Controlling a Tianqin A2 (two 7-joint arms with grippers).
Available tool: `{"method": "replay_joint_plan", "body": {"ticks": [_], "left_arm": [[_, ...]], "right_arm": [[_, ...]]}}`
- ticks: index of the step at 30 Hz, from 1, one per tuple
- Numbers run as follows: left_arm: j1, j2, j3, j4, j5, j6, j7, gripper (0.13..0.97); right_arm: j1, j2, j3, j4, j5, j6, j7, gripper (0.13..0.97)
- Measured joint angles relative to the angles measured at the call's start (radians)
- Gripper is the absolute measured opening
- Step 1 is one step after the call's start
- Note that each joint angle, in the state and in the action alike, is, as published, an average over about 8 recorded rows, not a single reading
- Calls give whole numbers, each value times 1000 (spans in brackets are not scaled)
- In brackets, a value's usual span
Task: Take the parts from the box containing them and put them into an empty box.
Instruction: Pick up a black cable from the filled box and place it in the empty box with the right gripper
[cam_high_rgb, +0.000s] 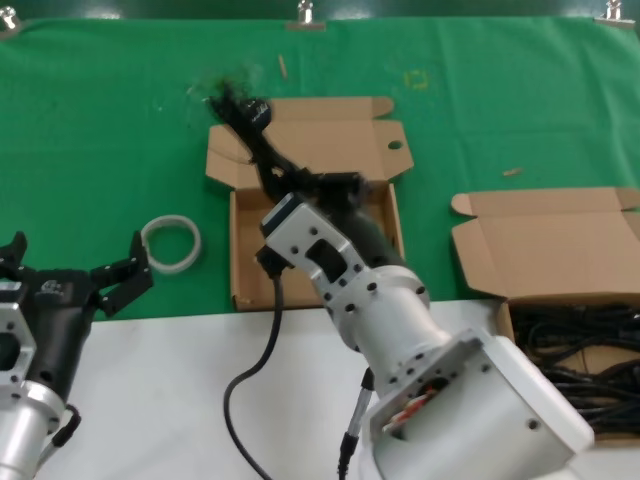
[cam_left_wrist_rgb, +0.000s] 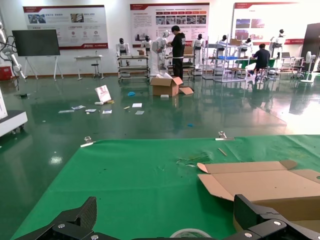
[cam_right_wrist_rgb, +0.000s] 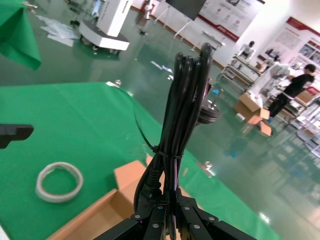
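You see the right gripper (cam_high_rgb: 300, 185) over the shallow brown cardboard box with the small round hole in its lid (cam_high_rgb: 245, 285), in the middle of the green cloth (cam_high_rgb: 100, 120). Its fingers are closed on one black folded cable bundle (cam_high_rgb: 245, 125). In the right wrist view the fingers (cam_right_wrist_rgb: 155, 220) pinch the bundle (cam_right_wrist_rgb: 182, 115) at its lower end and the cables stand up from them, tied with a thin band. In the head view the bundle reaches past the open lid (cam_high_rgb: 340, 140) toward the far side.

The other black cables (cam_high_rgb: 580, 345) lie in the second brown cardboard box (cam_high_rgb: 545, 250), at the right, near the table edge.

The left gripper (cam_high_rgb: 70, 275) waits at the left with its fingers spread wide and holds nothing. A white translucent ring (cam_high_rgb: 171, 244) lies just beside it on the cloth.
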Motion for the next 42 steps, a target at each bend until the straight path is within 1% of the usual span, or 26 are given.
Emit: {"method": "replay_joint_plan", "body": {"ticks": [4,11,16,27,33,42], "left_arm": [[0,0,0,0,0,0,0,966],[0,0,0,0,0,0,0,966],[0,0,0,0,0,0,0,966],[0,0,0,0,0,0,0,966],[0,0,0,0,0,0,0,966],[0,0,0,0,0,0,0,966]], "right_arm": [[28,4,-29,-81,0,-41,51,148],[35,23,-21,-176,0,-71,75,148],[44,42,-22,-223,0,-95,105,148],[98,70,-84,-300,0,-154,209,148],[104,75,-87,-320,0,-153,215,148],[83,76,-52,-328,0,-133,180,148]]}}
